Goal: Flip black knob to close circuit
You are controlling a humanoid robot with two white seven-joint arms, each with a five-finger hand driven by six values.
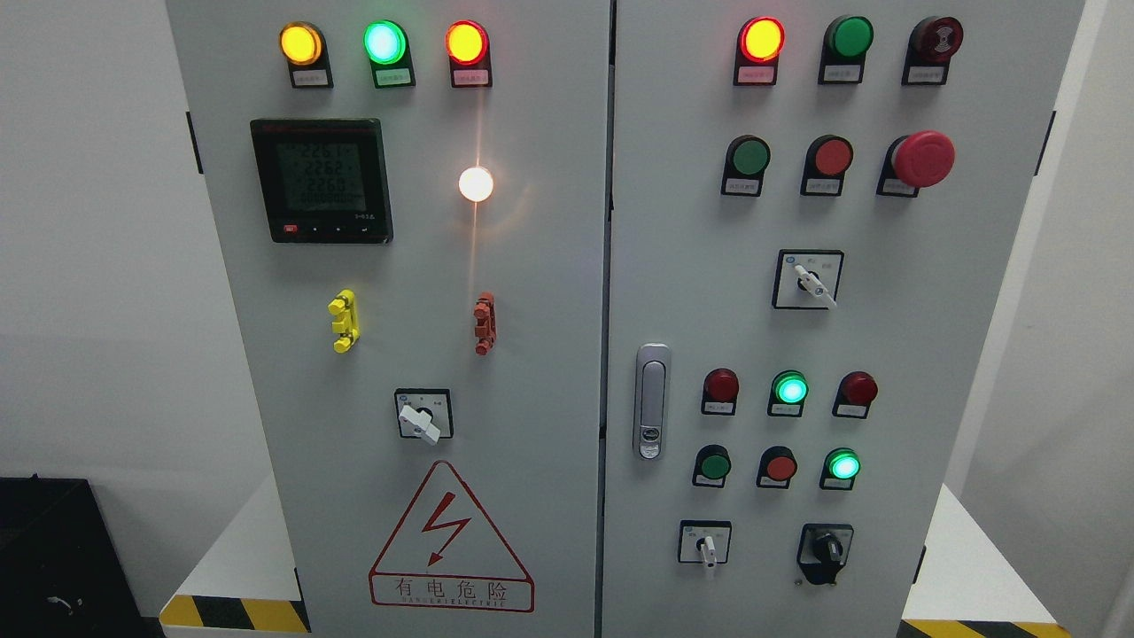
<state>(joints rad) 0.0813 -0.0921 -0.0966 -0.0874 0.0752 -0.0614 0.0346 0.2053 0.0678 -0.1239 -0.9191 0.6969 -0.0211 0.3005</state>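
Grey control cabinet [549,354], lit indicator lamps, black knob [828,551] at lower right, untouched

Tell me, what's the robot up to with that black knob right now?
No robot hand in view, either side. Black knob at lower right of right door, untouched. Nothing blocking it; white-handled switch sits to its left.

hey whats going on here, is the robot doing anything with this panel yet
Not yet. The head camera faces a grey electrical cabinet with two doors, and neither robot hand is in view. The black knob at the lower right of the right door is untouched. Several lamps are lit, including a white lamp on the left door beside the digital meter, and green lamps on the right door. Nothing is being handled at this moment.
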